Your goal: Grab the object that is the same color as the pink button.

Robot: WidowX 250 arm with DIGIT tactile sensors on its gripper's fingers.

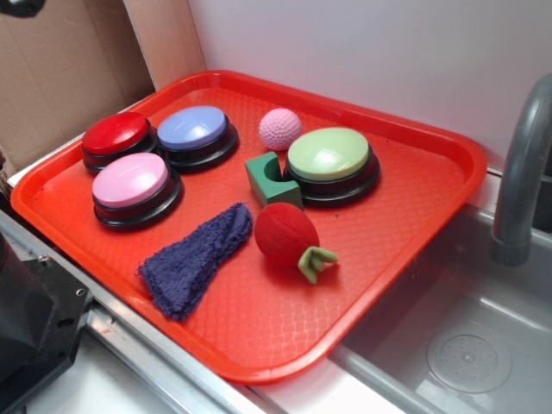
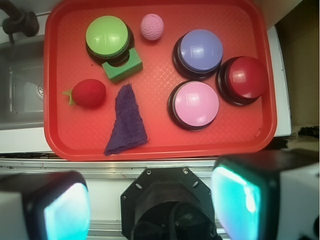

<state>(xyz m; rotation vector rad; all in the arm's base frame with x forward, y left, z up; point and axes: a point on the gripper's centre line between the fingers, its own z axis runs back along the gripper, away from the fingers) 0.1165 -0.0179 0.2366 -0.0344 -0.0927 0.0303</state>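
We record bright, even lighting with soft, short shadows, pale glare on the glossy pink button (image 1: 130, 179) and its neighbours, and, in the wrist view, blurred near fingers (image 2: 236, 199) with a cyan sheen.

Red tray (image 1: 414, 259) sat before me, beside grey sink (image 1: 483, 328) with faucet (image 1: 522, 172). On tray I saw red button (image 1: 115, 134), lavender-blue button (image 1: 192, 128), green button (image 1: 329, 153) touching green block (image 1: 259, 172). Red plush ball (image 1: 285, 233) with green stem (image 1: 316, 260) lay near crumpled purple cloth (image 1: 194, 259). Cardboard (image 1: 60, 69) stood behind.
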